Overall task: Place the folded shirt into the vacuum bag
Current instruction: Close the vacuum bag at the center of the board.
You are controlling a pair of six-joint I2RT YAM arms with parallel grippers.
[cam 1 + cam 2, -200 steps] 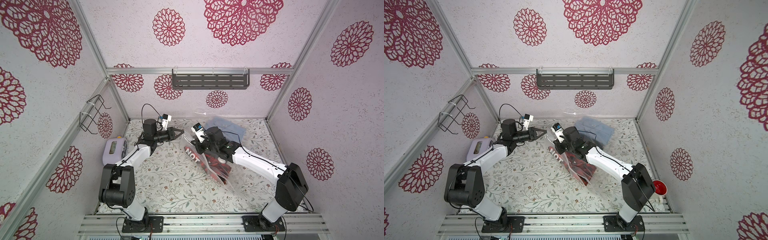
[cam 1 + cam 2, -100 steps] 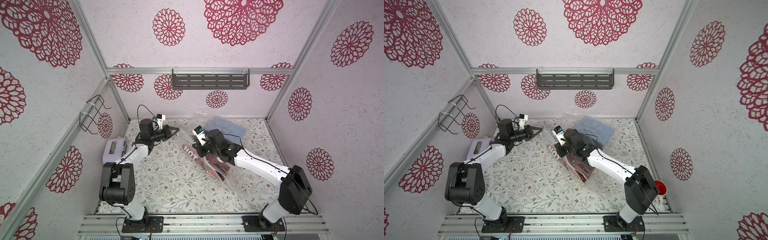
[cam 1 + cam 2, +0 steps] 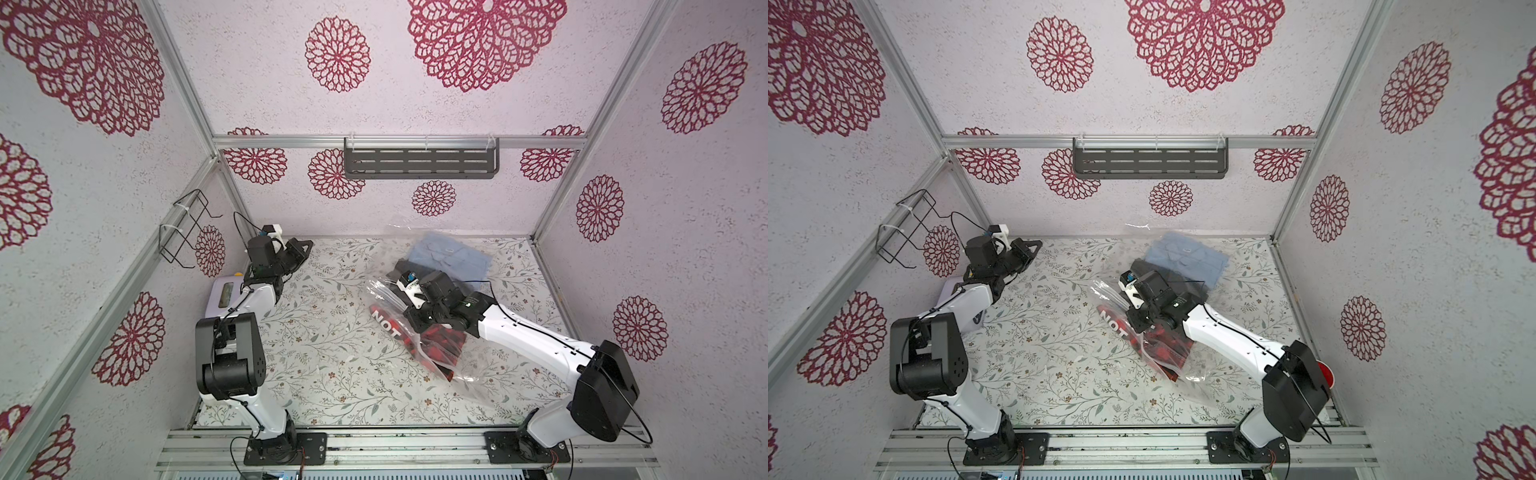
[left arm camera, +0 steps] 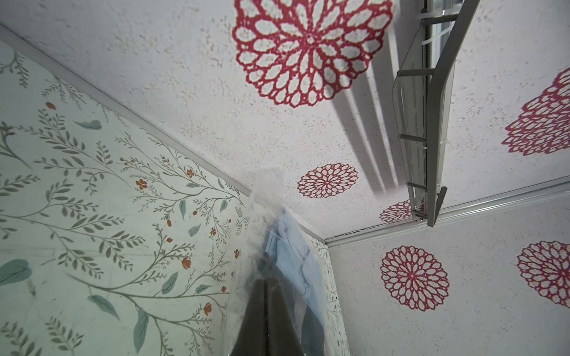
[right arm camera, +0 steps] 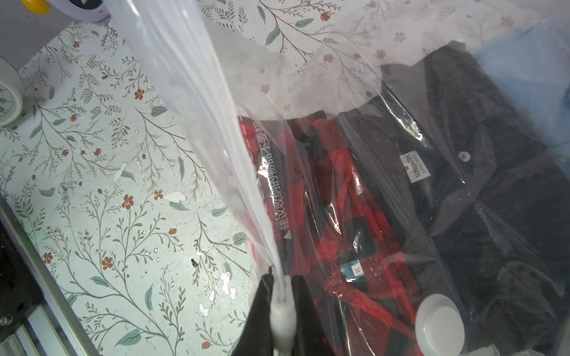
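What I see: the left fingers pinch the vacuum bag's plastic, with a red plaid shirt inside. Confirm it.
Wrong arm: the right fingers pinch the plastic of the vacuum bag, as the right wrist view shows, with the red plaid shirt inside. In a top view the left fingers stand apart from the bag.

One vacuum bag [image 5: 185, 77], three folded shirts [image 3: 446, 257]
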